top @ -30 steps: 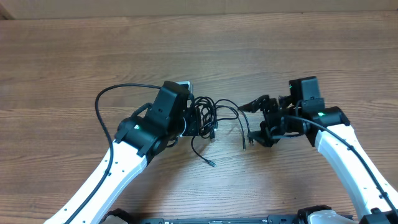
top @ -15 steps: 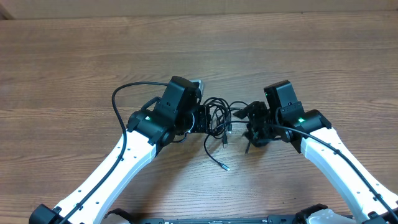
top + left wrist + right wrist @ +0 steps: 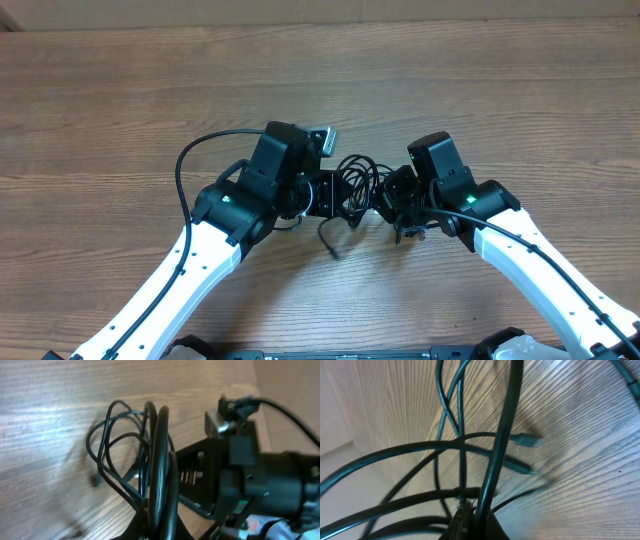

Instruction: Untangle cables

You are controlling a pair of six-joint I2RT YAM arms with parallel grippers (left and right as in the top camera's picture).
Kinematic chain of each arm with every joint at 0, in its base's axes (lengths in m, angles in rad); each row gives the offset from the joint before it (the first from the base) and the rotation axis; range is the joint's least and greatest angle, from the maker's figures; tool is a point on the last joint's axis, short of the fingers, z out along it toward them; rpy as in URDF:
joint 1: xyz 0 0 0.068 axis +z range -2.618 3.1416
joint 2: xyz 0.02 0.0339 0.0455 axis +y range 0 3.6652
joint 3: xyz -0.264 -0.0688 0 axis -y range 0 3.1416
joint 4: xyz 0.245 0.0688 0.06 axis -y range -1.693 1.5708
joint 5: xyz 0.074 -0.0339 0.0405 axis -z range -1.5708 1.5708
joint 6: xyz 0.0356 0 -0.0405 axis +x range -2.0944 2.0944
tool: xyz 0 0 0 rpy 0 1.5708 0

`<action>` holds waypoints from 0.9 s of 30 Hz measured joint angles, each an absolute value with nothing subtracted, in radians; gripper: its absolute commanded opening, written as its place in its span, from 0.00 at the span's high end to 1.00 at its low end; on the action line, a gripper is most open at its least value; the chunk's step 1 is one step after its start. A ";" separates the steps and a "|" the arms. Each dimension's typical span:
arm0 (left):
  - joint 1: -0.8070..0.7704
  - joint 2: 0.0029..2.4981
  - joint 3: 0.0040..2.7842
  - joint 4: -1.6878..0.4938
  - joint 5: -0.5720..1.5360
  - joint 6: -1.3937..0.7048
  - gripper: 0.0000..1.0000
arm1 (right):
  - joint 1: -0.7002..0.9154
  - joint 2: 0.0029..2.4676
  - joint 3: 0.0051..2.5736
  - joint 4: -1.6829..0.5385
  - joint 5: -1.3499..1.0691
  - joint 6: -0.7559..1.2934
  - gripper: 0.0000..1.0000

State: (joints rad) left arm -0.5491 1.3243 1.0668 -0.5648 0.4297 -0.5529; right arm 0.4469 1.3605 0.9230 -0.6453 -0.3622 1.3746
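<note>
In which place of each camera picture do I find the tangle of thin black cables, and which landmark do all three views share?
Overhead: the tangle of thin black cables is in the centre, between the left gripper and the right gripper.
Left wrist: its loops reach up from the bottom edge, left of centre.
Right wrist: its strands cross the whole picture.
Shared landmark: the brown wooden table under the tangle.

A brown wood-grain table (image 3: 120, 90) is filling nearly the whole overhead view, its grain running from 9 to 3 o'clock. A plain beige strip (image 3: 320, 12) is bordering it at 12 o'clock, and soft light is laying a pale sheen (image 3: 300, 290) toward 6 o'clock.
</note>
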 measured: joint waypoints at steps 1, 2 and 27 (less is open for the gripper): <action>-0.549 1.324 1.067 -0.582 0.429 -0.546 0.96 | 0.447 1.361 0.923 -0.645 -0.371 1.367 0.96; -0.550 1.322 1.067 -0.609 0.419 -0.542 0.96 | 0.447 1.361 0.923 -0.645 -0.382 1.357 0.96; -0.550 1.317 1.067 -0.917 -0.020 -0.597 0.96 | 0.138 0.909 0.923 -0.982 -0.233 1.117 0.96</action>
